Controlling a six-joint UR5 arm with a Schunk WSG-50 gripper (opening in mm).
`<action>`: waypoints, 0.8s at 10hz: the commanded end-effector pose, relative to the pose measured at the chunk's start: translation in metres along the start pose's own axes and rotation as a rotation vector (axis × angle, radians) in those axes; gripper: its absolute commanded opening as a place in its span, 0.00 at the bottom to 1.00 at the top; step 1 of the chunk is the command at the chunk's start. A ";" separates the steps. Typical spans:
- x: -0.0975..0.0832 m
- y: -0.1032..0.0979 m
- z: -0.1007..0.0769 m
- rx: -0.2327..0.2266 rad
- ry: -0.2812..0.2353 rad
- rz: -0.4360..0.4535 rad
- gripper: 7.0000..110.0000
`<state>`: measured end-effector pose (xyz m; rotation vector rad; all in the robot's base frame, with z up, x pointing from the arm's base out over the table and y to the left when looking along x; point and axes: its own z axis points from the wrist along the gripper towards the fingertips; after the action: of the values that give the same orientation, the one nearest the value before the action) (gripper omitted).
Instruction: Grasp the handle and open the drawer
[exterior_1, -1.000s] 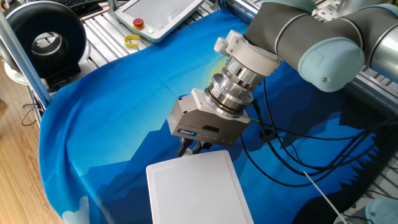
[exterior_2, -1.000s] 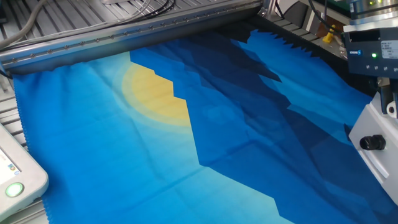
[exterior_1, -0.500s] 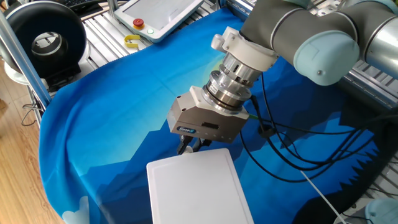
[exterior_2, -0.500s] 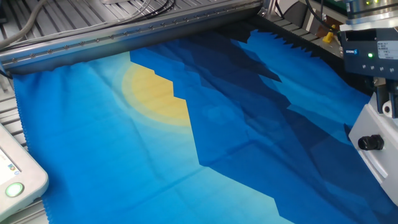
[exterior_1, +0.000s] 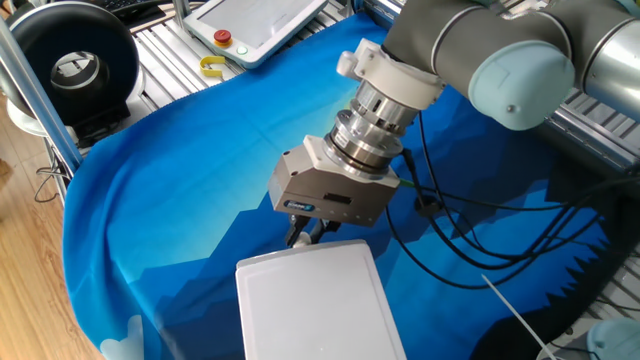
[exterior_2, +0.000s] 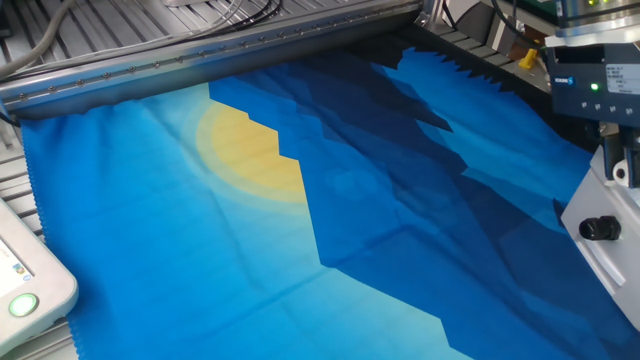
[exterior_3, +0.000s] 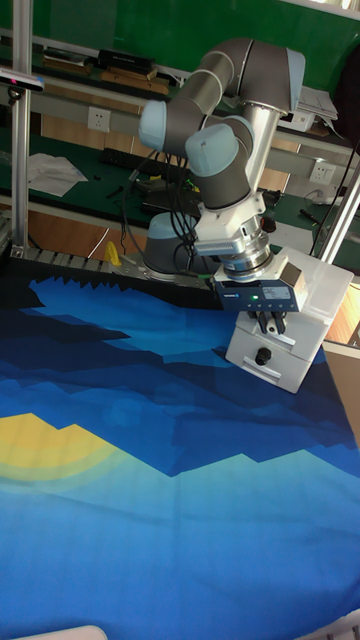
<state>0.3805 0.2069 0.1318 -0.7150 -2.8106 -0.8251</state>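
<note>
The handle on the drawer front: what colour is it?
The handle looks dark, nearly black, against the white drawer front. The tall fixed view shows it best.

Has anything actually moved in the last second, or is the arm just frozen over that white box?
Only slightly. In one fixed view the gripper and the wrist above it have drifted a little left and up along the front edge of the white box. Nothing was taken hold of or let go. The dark handle is ungrasped, the drawer shut, and the blue cloth unmoved.

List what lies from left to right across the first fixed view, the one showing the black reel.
Black reel → yellow tape dispenser → white pendant with red button → gripper above the white box → grey arm elbow.
</note>
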 end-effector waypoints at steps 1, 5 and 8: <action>-0.002 0.002 -0.006 -0.006 0.011 0.000 0.00; -0.005 0.002 -0.004 -0.006 0.011 -0.003 0.00; -0.009 0.001 -0.004 -0.008 0.017 -0.008 0.00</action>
<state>0.3845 0.2017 0.1315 -0.6985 -2.8070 -0.8183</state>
